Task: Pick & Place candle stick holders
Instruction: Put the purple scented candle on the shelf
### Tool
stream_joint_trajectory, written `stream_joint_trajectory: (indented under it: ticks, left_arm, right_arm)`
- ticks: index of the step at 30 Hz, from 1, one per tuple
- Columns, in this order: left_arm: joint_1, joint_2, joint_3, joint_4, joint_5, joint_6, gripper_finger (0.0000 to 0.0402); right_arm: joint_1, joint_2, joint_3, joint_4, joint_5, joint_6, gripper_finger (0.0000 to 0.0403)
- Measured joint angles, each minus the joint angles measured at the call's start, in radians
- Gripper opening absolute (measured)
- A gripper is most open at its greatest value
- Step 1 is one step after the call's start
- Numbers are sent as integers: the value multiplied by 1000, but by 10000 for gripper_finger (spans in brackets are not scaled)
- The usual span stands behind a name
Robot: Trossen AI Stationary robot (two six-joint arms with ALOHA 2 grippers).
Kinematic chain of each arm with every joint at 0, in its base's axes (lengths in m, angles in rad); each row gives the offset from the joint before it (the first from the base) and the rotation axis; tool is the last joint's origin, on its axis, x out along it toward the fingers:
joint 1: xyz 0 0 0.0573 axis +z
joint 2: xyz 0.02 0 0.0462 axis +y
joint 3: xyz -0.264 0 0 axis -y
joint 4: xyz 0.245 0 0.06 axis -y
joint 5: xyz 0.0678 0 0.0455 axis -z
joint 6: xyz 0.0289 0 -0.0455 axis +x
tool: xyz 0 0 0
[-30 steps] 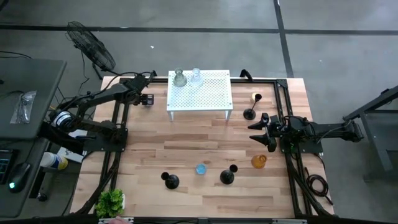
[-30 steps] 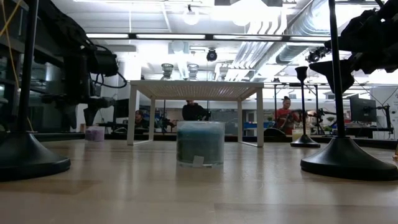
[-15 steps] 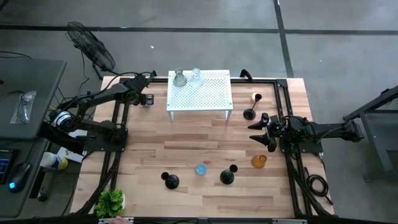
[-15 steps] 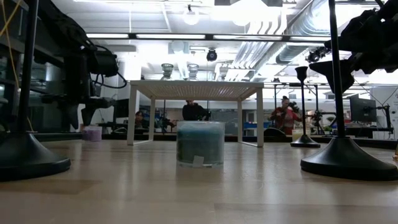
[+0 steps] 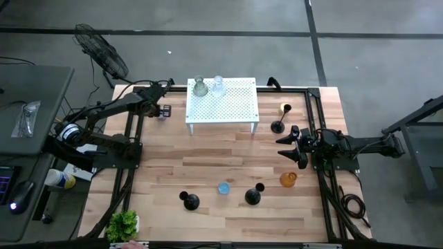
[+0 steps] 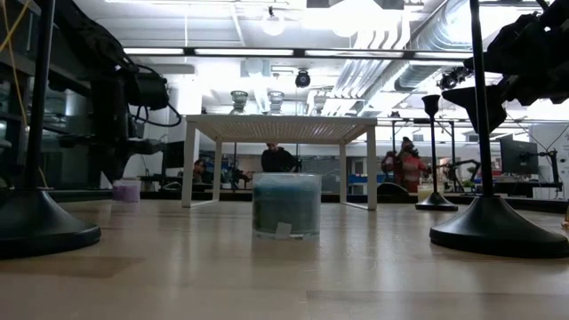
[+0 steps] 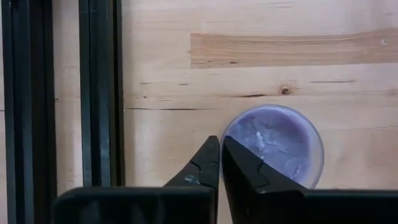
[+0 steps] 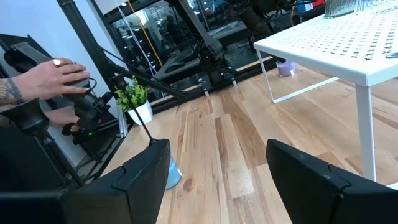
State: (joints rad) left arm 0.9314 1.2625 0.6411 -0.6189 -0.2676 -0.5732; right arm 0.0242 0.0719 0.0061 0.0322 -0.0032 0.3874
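1. No text, label, brand, number or sign could be read in any view.
2. The blue glass cup (image 6: 286, 205) carried a small pale tag near its base, but nothing on it was legible.
3. The screens and fittings in the room beyond the bench showed no readable lettering.

White perforated stand (image 5: 222, 102) on table; plant (image 5: 122, 224) at corner.
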Motion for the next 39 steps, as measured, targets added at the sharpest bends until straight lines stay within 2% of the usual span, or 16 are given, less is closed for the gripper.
stream_joint_trajectory:
  ticks: [11,23,39]
  left_arm:
    - [-2,-5,0,-8,5,0,2]
    - [-2,-103,1,-73,50,19,1]
    - [-19,-236,297,-364,54,69,0]
  right_arm:
    - [0,0,0,0,0,0,260]
    - [0,0,0,0,0,0,260]
    - [0,0,0,0,0,0,260]
